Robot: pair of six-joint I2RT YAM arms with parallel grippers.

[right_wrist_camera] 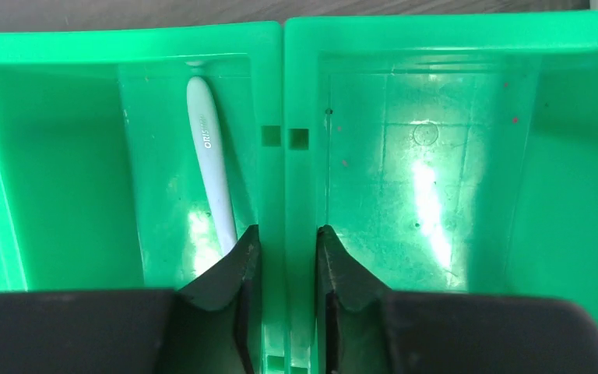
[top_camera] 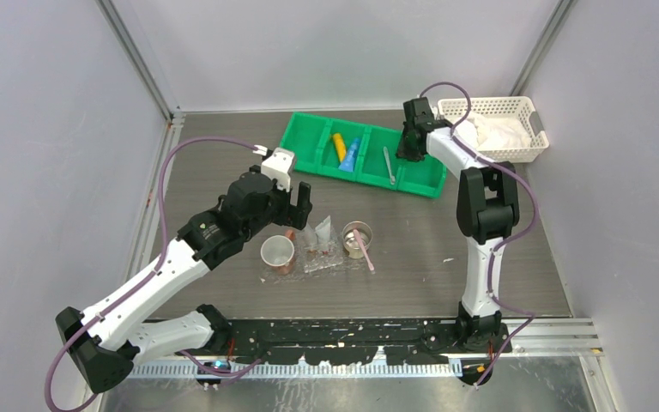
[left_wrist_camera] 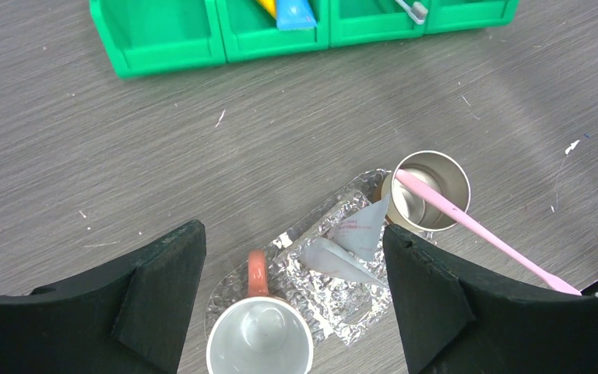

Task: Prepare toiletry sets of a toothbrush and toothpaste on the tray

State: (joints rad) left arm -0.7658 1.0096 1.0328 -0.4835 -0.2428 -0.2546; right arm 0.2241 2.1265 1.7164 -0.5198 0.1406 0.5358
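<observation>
The crinkly clear tray lies mid-table and also shows in the left wrist view. On it lies a white toothpaste tube, creased. A pale pink toothbrush stands in a metal cup at the tray's right end. My left gripper hovers open and empty above the tray. A yellow tube and a blue tube lie in the green bin. The grey toothbrush lies in the third compartment. My right gripper is closed on the bin's divider wall.
A white mug with an orange handle stands at the tray's left end. A white lattice basket with white cloth sits at the back right. The bin's leftmost and rightmost compartments hold nothing.
</observation>
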